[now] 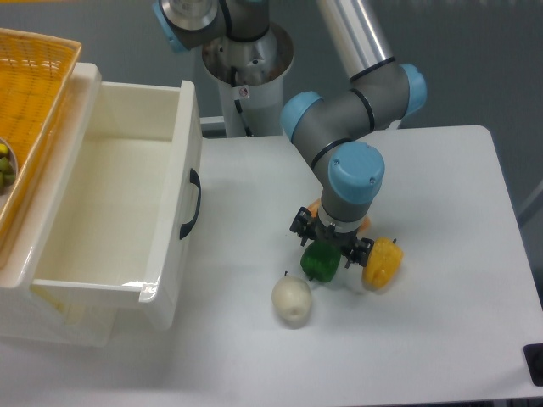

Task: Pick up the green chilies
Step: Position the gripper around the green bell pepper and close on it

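Bright, even overhead light fills the scene. The white table [441, 322] shows soft, short shadows beneath the objects on it. Glare glints along the white bin's [161, 288] front rim. Focus is sharp throughout.

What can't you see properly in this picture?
- Top of the green pepper: under the gripper.
- Orange thing: mostly behind the arm.
- Small green fruits: cut off by the left edge.
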Controlling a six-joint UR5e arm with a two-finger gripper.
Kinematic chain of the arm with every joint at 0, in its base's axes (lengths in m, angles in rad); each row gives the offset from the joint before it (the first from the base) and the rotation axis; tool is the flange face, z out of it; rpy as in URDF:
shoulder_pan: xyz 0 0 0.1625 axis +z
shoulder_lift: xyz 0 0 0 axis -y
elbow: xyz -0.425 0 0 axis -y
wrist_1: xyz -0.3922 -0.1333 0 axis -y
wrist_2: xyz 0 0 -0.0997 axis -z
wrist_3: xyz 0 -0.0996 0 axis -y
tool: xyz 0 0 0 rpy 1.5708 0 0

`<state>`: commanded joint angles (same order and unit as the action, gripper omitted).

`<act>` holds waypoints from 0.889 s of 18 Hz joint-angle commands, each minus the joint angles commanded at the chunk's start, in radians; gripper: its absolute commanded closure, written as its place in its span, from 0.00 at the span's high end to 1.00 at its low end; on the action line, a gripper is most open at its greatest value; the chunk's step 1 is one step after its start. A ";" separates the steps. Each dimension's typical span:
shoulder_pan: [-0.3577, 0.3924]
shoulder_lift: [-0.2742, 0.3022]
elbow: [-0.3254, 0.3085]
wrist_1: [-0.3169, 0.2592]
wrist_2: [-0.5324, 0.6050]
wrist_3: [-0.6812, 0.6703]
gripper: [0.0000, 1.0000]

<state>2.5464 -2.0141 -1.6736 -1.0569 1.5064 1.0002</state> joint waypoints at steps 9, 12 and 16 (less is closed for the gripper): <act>-0.002 -0.012 -0.011 0.000 -0.002 0.000 1.00; -0.003 -0.012 -0.015 0.000 -0.002 -0.002 1.00; -0.005 -0.022 -0.014 0.008 -0.002 -0.002 1.00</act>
<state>2.5418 -2.0356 -1.6874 -1.0493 1.5048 0.9986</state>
